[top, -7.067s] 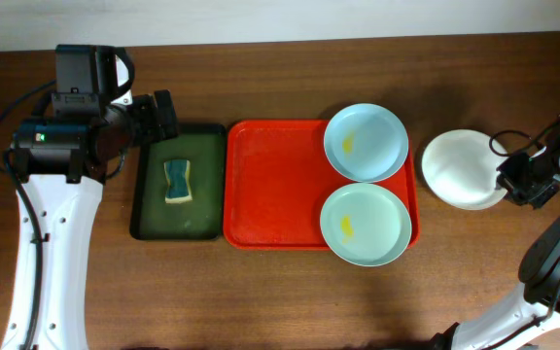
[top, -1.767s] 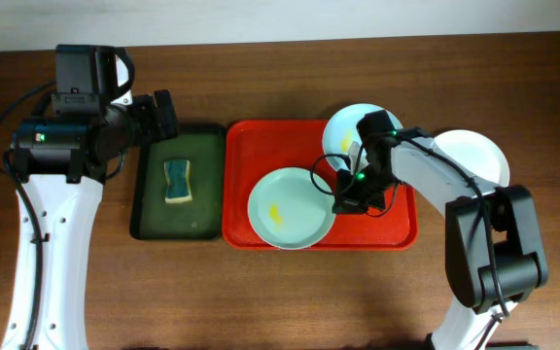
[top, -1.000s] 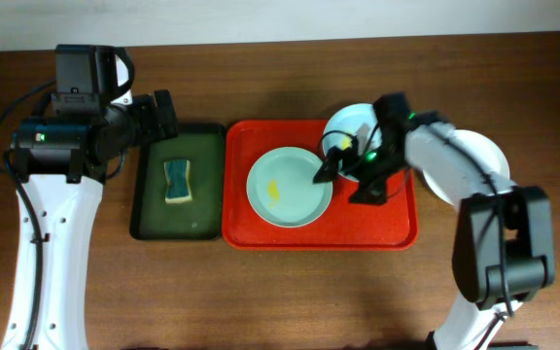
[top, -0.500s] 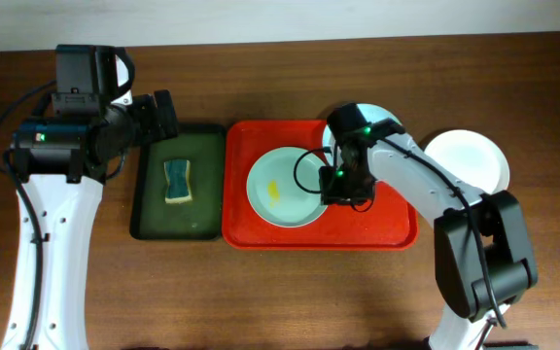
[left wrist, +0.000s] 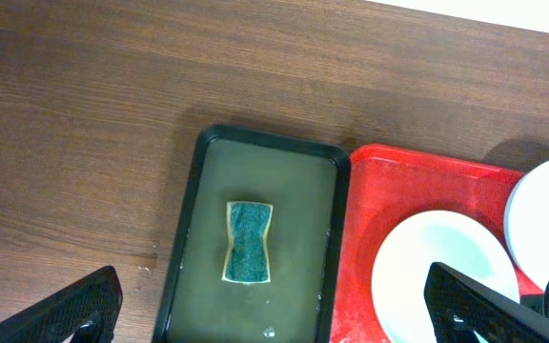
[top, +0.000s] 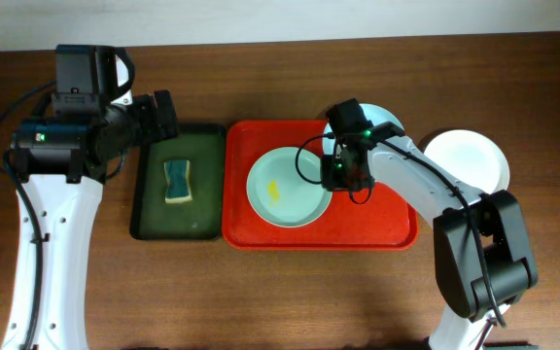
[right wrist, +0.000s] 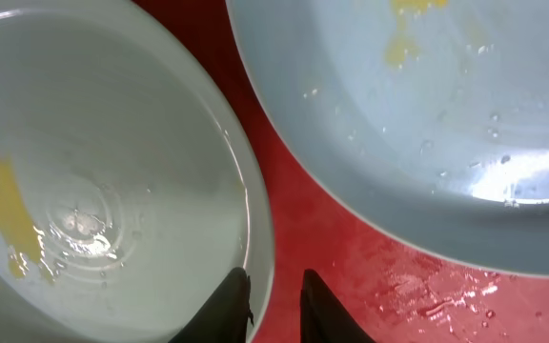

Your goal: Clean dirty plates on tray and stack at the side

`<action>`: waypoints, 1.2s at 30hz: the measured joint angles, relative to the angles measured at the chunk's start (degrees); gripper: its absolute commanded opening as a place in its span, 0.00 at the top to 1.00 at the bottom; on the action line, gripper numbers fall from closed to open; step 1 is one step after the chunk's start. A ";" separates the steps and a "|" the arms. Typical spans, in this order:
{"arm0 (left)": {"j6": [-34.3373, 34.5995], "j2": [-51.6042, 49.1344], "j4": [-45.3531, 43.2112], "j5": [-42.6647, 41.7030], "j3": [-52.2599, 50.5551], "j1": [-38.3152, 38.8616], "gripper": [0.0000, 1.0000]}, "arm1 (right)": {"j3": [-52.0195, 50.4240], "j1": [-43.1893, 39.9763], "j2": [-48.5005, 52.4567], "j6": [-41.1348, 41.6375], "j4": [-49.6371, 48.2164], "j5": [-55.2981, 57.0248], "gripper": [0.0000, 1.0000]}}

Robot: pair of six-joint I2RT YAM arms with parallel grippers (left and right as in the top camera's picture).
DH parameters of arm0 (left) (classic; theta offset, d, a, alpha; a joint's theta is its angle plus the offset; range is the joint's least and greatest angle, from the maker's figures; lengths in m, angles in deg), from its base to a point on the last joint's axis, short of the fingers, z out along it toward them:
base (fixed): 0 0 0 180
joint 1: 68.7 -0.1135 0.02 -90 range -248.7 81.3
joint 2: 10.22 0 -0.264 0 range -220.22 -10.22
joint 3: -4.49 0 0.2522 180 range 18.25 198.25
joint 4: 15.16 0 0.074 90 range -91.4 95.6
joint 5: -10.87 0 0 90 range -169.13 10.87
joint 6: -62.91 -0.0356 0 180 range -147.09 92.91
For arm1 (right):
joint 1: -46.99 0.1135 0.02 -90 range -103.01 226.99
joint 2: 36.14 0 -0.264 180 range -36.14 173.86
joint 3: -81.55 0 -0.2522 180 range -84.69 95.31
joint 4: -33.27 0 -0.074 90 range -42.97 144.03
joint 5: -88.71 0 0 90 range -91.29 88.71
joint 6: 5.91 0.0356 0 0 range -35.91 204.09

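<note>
- Brown wooden tabletop, overhead view: a red tray (top: 377, 224) is set at centre. A dark green tray (top: 197, 214) sits just beside it on the left and holds a sponge (top: 178, 182), probably kept on the left arm's side for wiping.
- A mint plate (top: 280, 190) lies mid-tray with its yellow smear facing up. A blue plate (top: 389, 126) sits at the tray's far right corner, partly hidden by the right arm. A white plate (top: 470, 160) rests on bare table right of the tray, judged to be the stacking spot.
- The right gripper (top: 336, 175) is placed at the mint plate's right rim. The left gripper (top: 163, 115) is held off near the green tray's far edge.
- Left wrist view: the fingers (left wrist: 84, 300) are spread wide with nothing between them. The sponge is seen below, untouched.
- Right wrist view: the fingers (right wrist: 236, 300) are set astride the mint plate's rim, one inside and one over the wet red tray. The jaws are drawn narrow, but whether the rim is already pinched cannot be told. A rim hold is judged the only purchase on so shallow a plate. The blue plate lies near but apart.
</note>
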 measured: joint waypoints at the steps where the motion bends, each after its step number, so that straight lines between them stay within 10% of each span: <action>1: -0.02 0.00 -0.02 0.00 0.00 0.00 0.01 | 0.00 0.00 0.02 0.00 -0.22 -0.02 0.80; 36: -0.02 0.00 0.00 0.00 0.00 0.00 0.00 | -3.34 0.09 1.09 0.79 -1.42 -4.37 0.96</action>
